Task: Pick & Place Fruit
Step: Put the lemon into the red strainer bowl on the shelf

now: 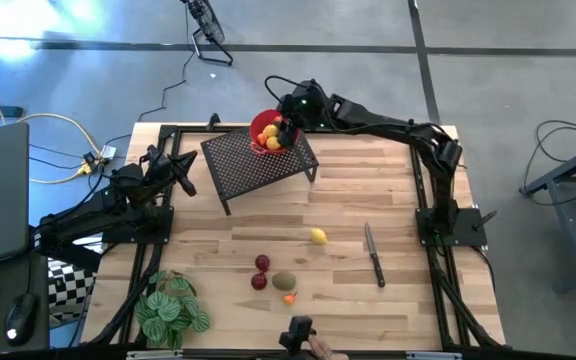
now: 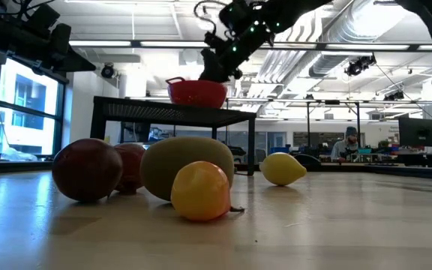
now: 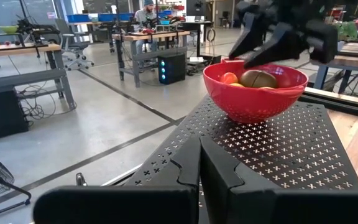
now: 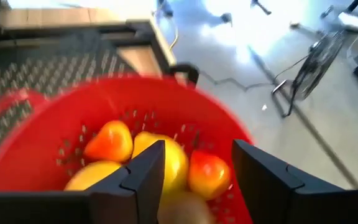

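A red bowl (image 1: 266,133) stands on a black perforated stand (image 1: 258,165) at the table's far side. It holds yellow, orange-red and brown fruit (image 4: 173,158); the brown piece (image 3: 258,79) lies on top. My right gripper (image 4: 194,180) is half open and closing at the bowl's fruit, tipped down. On the table near the front lie a yellow lemon (image 1: 318,237), two dark red balls (image 1: 260,272), an olive-green oval (image 1: 284,281) and a small orange piece (image 1: 289,297). My left gripper (image 3: 199,165) is shut, waiting level at the stand's left end.
A knife (image 1: 374,256) lies right of the lemon. A green leafy plant (image 1: 171,308) sits at the near left corner. The stand's legs (image 2: 250,142) rest on the tabletop. A person sits at a desk in the room beyond the table (image 2: 349,142).
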